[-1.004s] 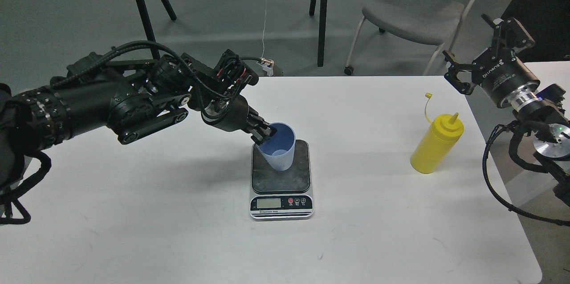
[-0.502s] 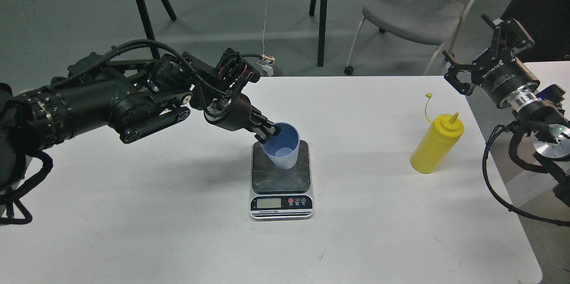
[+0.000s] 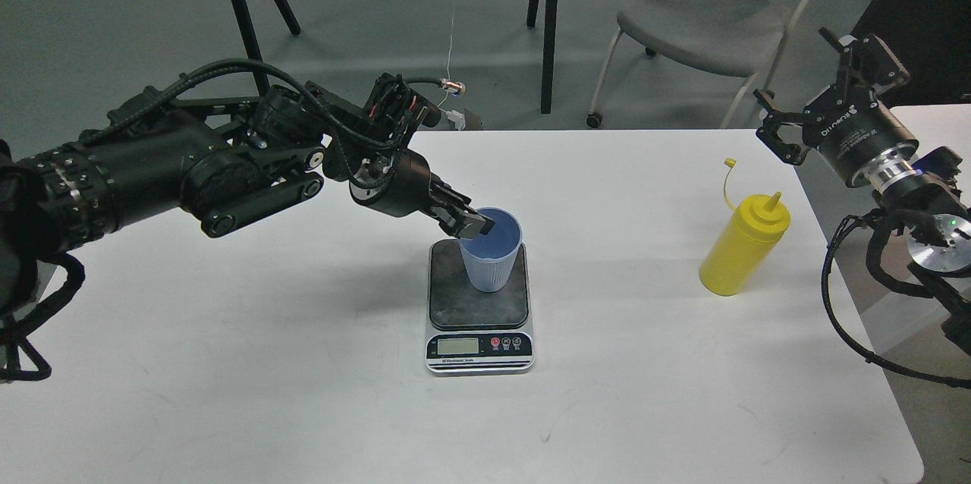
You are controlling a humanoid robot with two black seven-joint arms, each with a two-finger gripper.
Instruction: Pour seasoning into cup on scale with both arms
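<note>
Upright on scale [image 3: 478,309], cup [image 3: 491,260] – rim released by left hand [image 3: 472,224]

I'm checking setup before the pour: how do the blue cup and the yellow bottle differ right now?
The light blue ribbed plastic cup stands on the dark-plated digital scale; the yellow plastic squeeze bottle stands on the white table. The left gripper has released the cup's rim; nothing touches the bottle. The cup is open-topped; the bottle ends in a cone nozzle. Both stand upright.
</note>
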